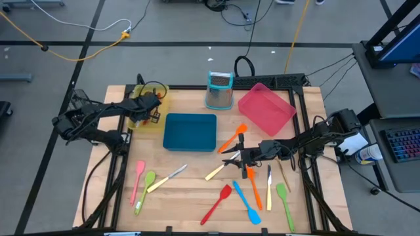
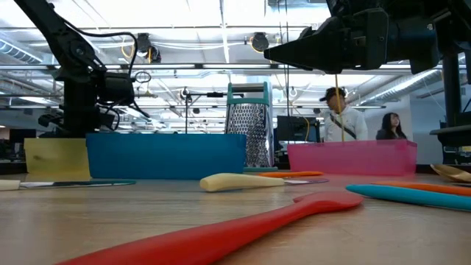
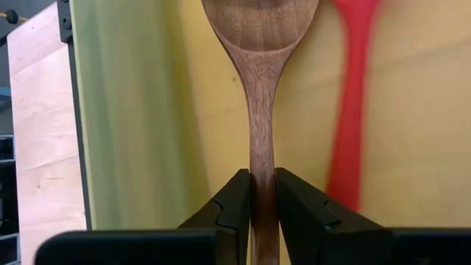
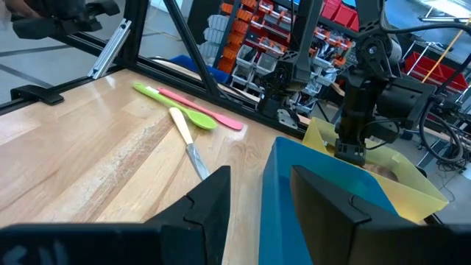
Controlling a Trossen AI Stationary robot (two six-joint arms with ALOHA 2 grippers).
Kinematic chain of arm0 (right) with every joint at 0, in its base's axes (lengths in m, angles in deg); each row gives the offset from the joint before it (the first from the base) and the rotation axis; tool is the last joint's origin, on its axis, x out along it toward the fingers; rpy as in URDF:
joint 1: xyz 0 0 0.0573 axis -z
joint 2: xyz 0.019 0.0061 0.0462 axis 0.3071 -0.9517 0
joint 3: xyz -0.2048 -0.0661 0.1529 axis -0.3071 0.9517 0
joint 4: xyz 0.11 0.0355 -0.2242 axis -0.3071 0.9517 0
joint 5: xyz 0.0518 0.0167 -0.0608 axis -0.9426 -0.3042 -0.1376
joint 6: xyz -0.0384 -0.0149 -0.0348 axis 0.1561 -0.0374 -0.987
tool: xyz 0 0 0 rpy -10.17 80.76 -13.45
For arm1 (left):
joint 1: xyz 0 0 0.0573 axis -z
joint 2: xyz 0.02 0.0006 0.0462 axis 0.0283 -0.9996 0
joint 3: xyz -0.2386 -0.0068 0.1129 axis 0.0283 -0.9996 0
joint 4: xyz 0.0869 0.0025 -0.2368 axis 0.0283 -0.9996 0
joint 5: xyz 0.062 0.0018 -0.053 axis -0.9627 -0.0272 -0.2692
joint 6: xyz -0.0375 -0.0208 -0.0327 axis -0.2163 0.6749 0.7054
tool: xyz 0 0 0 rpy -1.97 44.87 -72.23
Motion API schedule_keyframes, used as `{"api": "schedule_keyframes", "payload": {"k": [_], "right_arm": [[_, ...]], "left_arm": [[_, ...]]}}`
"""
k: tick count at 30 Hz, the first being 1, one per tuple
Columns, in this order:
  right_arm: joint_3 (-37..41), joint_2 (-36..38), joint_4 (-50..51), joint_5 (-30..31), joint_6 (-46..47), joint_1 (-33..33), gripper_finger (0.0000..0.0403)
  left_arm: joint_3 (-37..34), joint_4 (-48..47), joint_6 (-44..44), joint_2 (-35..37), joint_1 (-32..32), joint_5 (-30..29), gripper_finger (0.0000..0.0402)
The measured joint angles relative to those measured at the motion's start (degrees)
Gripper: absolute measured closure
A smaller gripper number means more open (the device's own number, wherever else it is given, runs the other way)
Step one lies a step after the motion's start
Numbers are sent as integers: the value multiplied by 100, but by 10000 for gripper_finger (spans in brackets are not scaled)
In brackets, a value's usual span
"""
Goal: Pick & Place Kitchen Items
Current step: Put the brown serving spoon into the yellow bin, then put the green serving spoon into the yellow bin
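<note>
Over the yellow tray [image 1: 159, 123] at the table's far left, the left gripper [image 3: 263, 193] was clenched on the handle of a wooden spoon [image 3: 262, 88]. Its long axis ran straight out from between the fingers, bowl end forward and low over the tray floor, beside a red utensil [image 3: 350, 110] already lying there — release appeared to be the pending step. The right gripper [image 1: 235, 157] hovered mid-table, just right of the blue tray [image 1: 189, 131], fingers parted and empty. The remaining spatulas, spoons and knives lay loose on the wooden table [image 1: 190, 190], spread across its front.
</note>
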Motion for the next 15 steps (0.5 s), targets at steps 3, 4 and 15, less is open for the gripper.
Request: {"api": "schedule_keyframes", "payload": {"k": [3, 4, 15], "right_arm": [[1, 0, 2, 0, 0, 0, 267], [0, 0, 1, 0, 0, 0, 268], [0, 0, 1, 0, -52, 0, 268]], "left_arm": [[0, -2, 6, 0, 2, 12, 315], [0, -2, 8, 0, 2, 39, 312], [0, -37, 9, 0, 105, 109, 294]]}}
